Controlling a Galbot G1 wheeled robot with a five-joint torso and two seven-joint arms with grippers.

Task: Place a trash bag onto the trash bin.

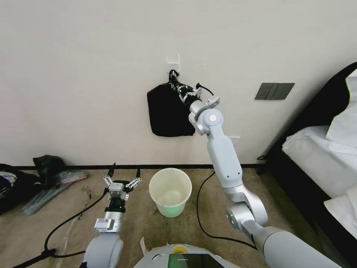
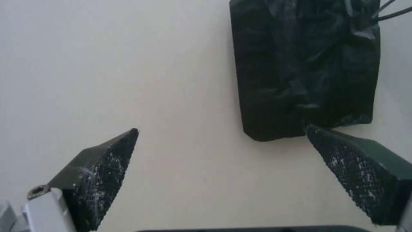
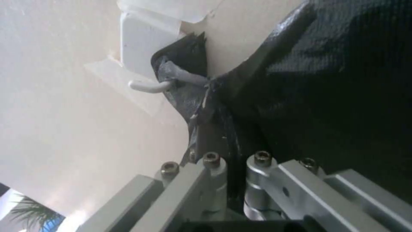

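Standing upright, trash bin [image 1: 170,191] opens upward; left jaws apart, right jaws clamping hanging black pack [image 1: 167,111].

Soft, even daylight fills the room, and the pale wall [image 1: 85,74] reads bright with only faint shadow. Straight lines bow toward the edges of the head view. In the left wrist view the left gripper [image 2: 221,164] is fairly sharp and the black pack [image 2: 304,67] beyond its fingertips shows grey sheen; the right wrist view is soft throughout.

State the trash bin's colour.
Cream-white trash bin, plain and unpatterned; the head view shows it best.
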